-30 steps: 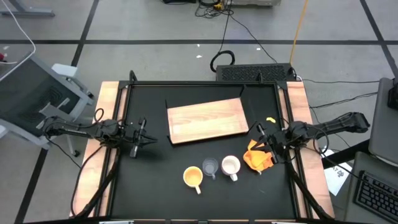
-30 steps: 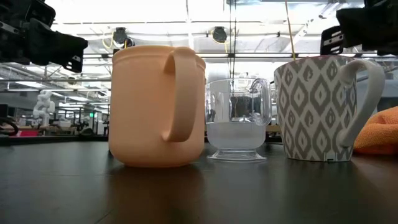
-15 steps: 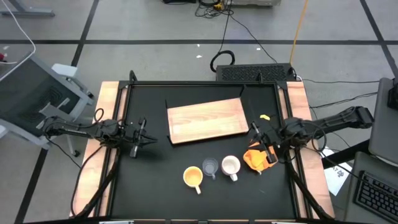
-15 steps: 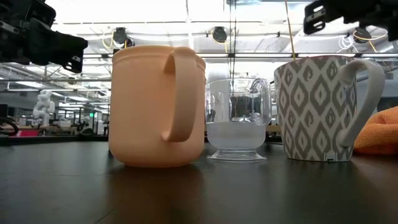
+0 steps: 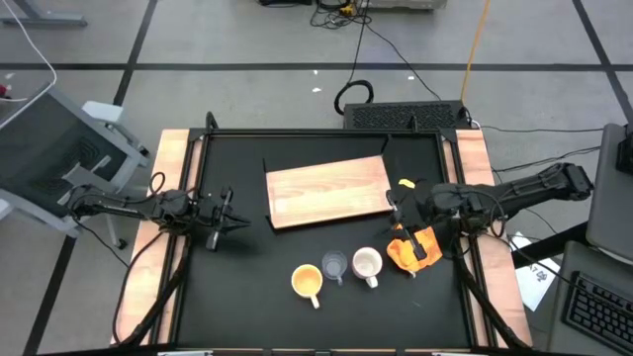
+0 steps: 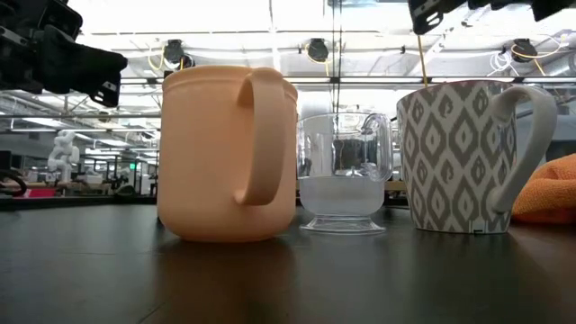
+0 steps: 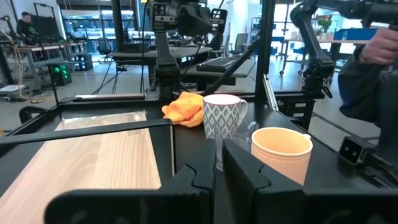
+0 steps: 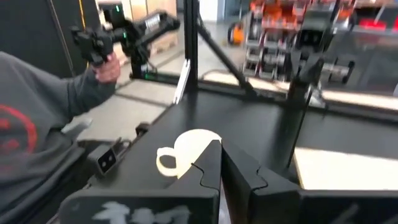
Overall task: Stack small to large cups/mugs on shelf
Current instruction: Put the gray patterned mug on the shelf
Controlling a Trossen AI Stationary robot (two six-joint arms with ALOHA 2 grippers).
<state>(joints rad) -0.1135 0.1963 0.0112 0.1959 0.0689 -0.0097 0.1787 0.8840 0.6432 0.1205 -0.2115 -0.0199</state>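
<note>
Cups are standing in a short row in the lower middle of the high view: the yellow-orange mug (image 5: 307, 282) at the left, the clear glass cup (image 5: 335, 265) in the middle and the white mug (image 5: 367, 264) at the right, all upright on the black tabletop (image 5: 247, 267). In the low view the white mug is showing a grey diamond pattern, and the glass cup is sitting a little farther back between the other two. The shelf (image 5: 329, 191) is lying flat above the cups, near the centre of the high view, and nothing is standing on it. An orange cloth (image 5: 413, 248) is bunched up just right of the white mug.

The right gripper (image 5: 395, 206) is hanging at centre right of the high view, beside the shelf's right edge and above the cloth; its fingers are sitting together and holding nothing, as the right wrist view shows them pressed side by side with the yellow-orange mug beyond them. The left gripper (image 5: 226, 219) is waiting at centre left, well apart from the shelf and cups, its fingers also closed on nothing. A person in a grey sleeve (image 8: 37, 93) is showing at the left of the right wrist view, beyond the table
</note>
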